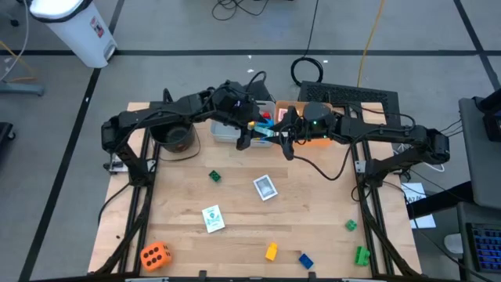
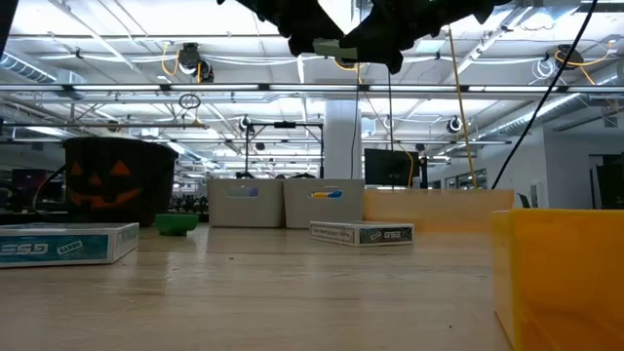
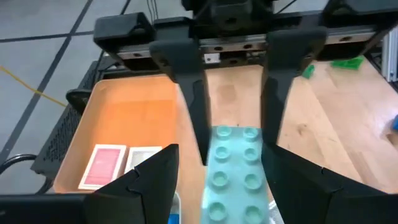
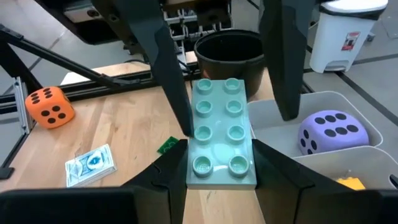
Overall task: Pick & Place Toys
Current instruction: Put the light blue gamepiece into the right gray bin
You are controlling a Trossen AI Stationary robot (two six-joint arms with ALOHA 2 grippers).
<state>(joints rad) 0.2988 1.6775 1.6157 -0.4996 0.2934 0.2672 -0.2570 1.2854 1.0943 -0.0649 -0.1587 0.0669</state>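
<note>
Above the far middle of the wooden table (image 1: 235,227), by the grey bins (image 1: 235,129) and the orange tray (image 3: 134,118), both arms were met nose to nose. A pale green studded brick (image 4: 219,134) was held in the air between them: the right gripper (image 4: 221,165) was clamped on one end, while the left gripper (image 3: 214,177) was set astride the other end, its fingers apart and not seen to press. A purple die (image 4: 329,132) was seen in a bin, an orange die (image 1: 155,254) near the table's front left corner, and two picture cards (image 1: 264,186) mid-table.
</note>
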